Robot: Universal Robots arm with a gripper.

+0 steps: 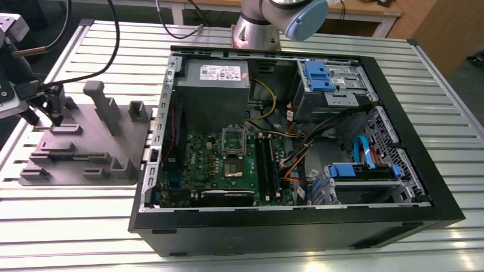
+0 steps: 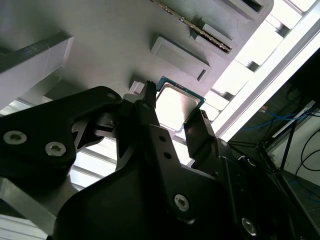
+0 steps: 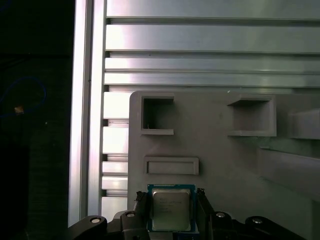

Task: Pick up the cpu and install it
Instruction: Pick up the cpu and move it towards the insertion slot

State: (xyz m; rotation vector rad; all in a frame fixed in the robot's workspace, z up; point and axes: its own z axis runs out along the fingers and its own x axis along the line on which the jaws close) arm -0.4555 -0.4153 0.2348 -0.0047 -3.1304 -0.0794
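At the exterior view's left edge, your black gripper (image 1: 44, 118) hangs low over the grey plastic fixture tray (image 1: 83, 141). In both wrist views, the small square silvery-topped cpu (image 2: 177, 102) (image 3: 170, 209) sits inside it. It is clamped. A loose or skewed hold could let the chip slip.

No print can be read (cpu (image 3: 170, 209) top and power supply label (image 1: 219, 72) too small)
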